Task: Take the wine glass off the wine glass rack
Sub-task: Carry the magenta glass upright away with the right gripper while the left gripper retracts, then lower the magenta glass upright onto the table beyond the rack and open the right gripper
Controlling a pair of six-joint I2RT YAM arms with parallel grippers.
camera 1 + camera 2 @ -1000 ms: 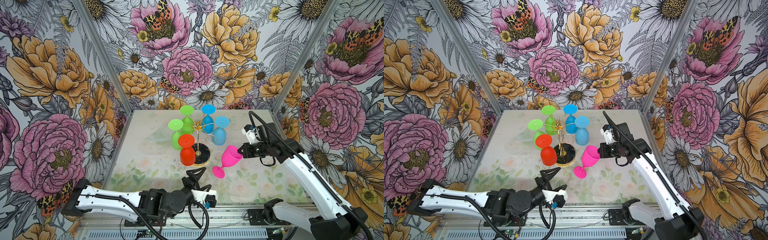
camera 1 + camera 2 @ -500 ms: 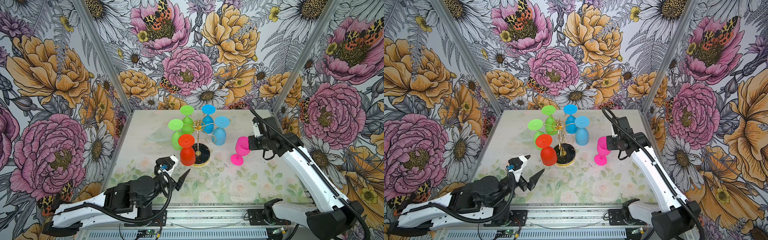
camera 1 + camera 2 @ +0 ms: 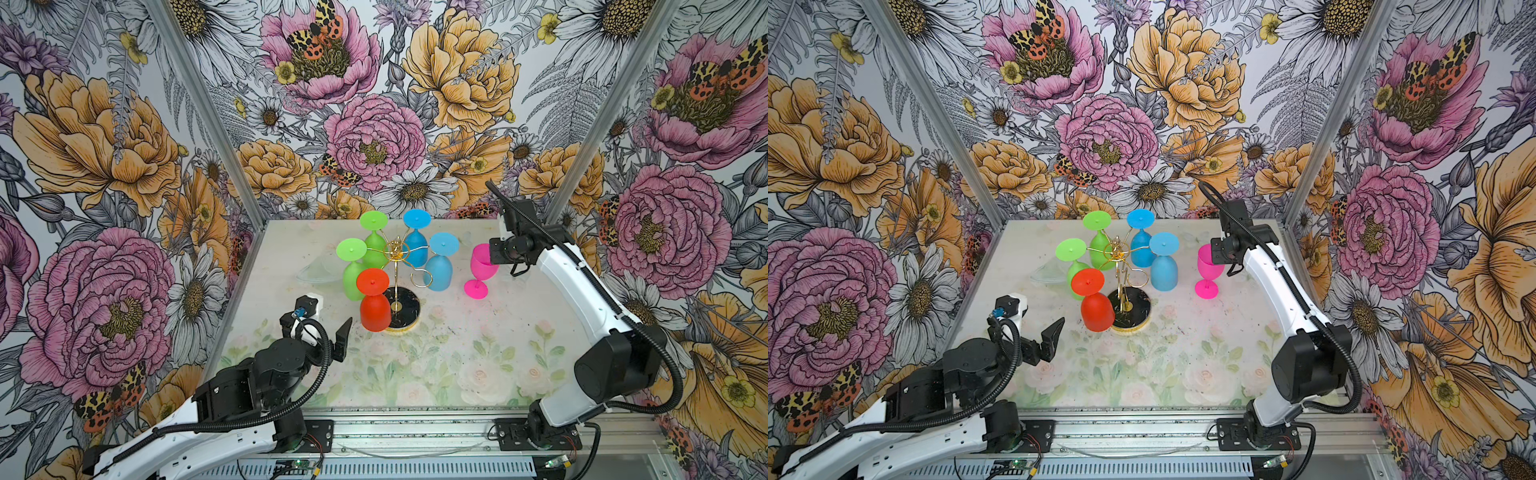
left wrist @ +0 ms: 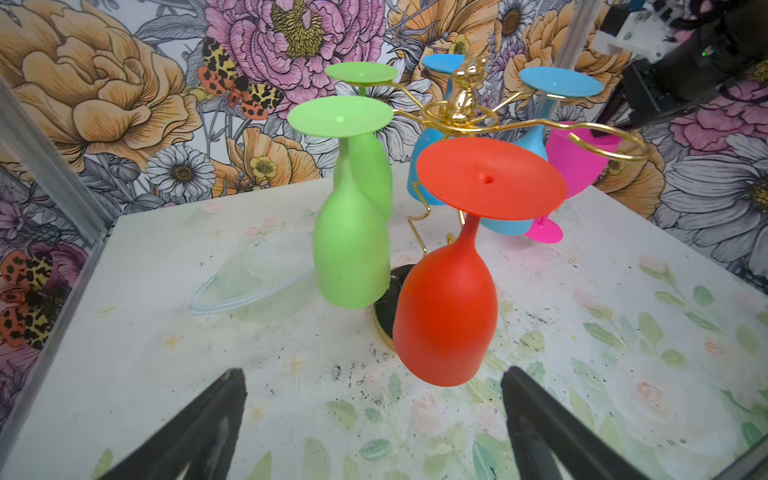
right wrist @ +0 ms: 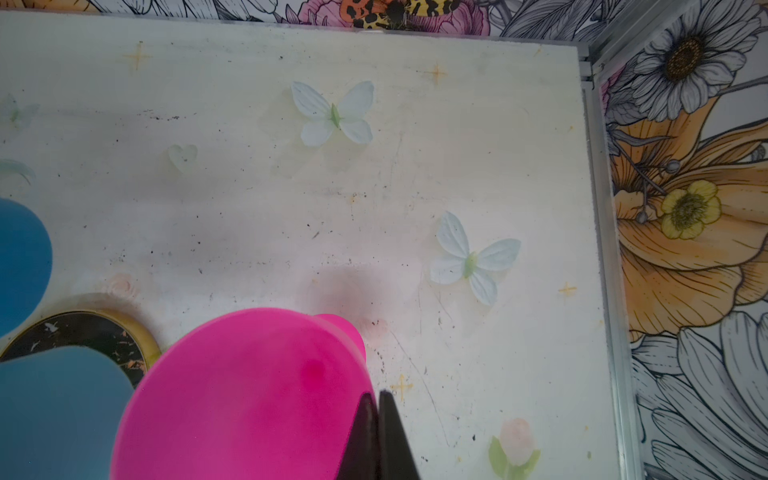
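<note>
From above, in both top views, the wine glass rack (image 3: 405, 311) stands mid-table on its round black base. The pink wine glass (image 3: 482, 266) is off it, bowl up and clear of the hooks on the right, with its foot low by the table (image 3: 457, 374). The right gripper (image 3: 493, 257) has it by the rim, pinched on the bowl wall. Five glasses hang upside down on the rack. A red glass (image 3: 375, 305) is nearest the front, two green glasses (image 3: 353, 274) hang on the left and two blue glasses (image 3: 439, 270) toward the back and right. The nearer blue one sits between the pole and the pink glass. One hook arm (image 3: 419, 277) hangs bare. A clear dish (image 3: 318, 272) lies left of the green pair. The left gripper (image 3: 322, 328) hovers front-left of the red glass.

On the left wrist, its black fingers (image 4: 216, 415) stand wide apart and empty. The red glass looms dead ahead, hiding much of the base, and the pink glass peeks out behind the bare gold hook.

On the right wrist, the fingers (image 5: 390, 436) are pressed together on the pink rim. The bowl hides its own stem, and whether the foot touches the table cannot be told. The blue bowls and the rack base sit just beside.
</note>
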